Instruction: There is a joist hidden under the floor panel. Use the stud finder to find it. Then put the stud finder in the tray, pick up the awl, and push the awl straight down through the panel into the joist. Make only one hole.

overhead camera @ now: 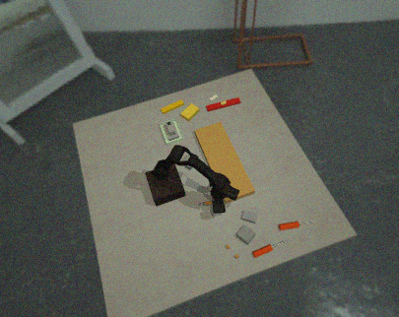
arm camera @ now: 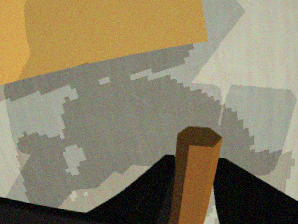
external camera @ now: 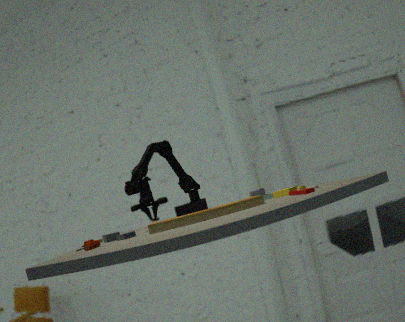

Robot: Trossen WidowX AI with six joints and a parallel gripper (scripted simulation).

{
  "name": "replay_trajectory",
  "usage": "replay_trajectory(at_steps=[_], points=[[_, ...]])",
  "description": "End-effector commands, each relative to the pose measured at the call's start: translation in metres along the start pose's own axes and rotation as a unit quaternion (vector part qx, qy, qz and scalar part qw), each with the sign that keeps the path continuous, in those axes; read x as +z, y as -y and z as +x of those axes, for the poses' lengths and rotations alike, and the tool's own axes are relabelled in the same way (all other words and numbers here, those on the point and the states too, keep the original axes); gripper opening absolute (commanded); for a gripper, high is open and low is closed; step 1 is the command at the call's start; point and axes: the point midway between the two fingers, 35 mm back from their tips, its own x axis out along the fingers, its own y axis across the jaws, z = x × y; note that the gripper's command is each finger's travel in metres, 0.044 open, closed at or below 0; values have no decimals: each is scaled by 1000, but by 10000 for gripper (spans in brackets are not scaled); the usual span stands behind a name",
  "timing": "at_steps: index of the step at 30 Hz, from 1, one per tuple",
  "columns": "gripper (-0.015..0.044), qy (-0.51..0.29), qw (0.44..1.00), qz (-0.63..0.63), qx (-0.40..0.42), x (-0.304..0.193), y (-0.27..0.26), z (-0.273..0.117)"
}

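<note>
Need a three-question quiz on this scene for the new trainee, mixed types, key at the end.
1. Multiple choice. What is between the fingers of the gripper?
a) a red level
b) the awl's wooden handle
c) a gray block

2. True or false: the stud finder lies on the floor panel.

3. Count: how many tools with orange-red handles lie on the tabletop?

Key: 1 b; 2 false; 3 two.
</note>
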Motion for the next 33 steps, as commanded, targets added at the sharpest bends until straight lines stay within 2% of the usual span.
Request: replay_trajectory(at_steps=[1, 6, 11, 22, 33], points=[[0, 11, 1000, 1, -8, 1, 3, -37], [0, 11, 1000, 1, -8, -6, 0, -76], [0, 15, 1000, 3, -20, -6, 0, -78], [0, 76, 986, 33, -146, -3, 4, -91], [0, 158, 949, 84, -260, -4, 5, -112]])
